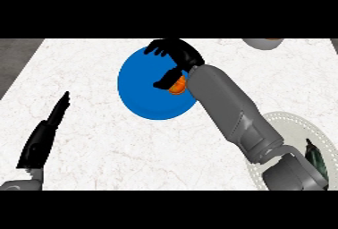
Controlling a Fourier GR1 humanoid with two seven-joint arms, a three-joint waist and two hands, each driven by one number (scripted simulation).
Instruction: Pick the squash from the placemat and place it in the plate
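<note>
Fingers [168, 47] of my right hand [177, 56] are curled over the blue plate [142, 96], and the thumb hooks in from below, by the squash [177, 86]. Only an orange sliver of it shows, tucked between the thumb and the grey wrist. I cannot tell whether it is resting on the plate or held just above it, since the hand and forearm cover most of it.

The right forearm runs diagonally down from the plate to the lower right of the view, crossing over the placemat [290, 123], a pale round mat with a dotted border. Nothing orange lies on the part of the mat I can see.

My left hand [49, 129] sits at the left side of the view, fingers straight and pointing up the surface [79, 67], open and holding nothing. It is well apart from the plate.

At the top right edge, part of a pale bowl-like thing [264, 42] shows, cut off by the frame.

By my reading, the pick and the carry are done, with the squash at the plate's right half. What is left is to set it down and let go, if that isn't done already, and draw the hand clear.
</note>
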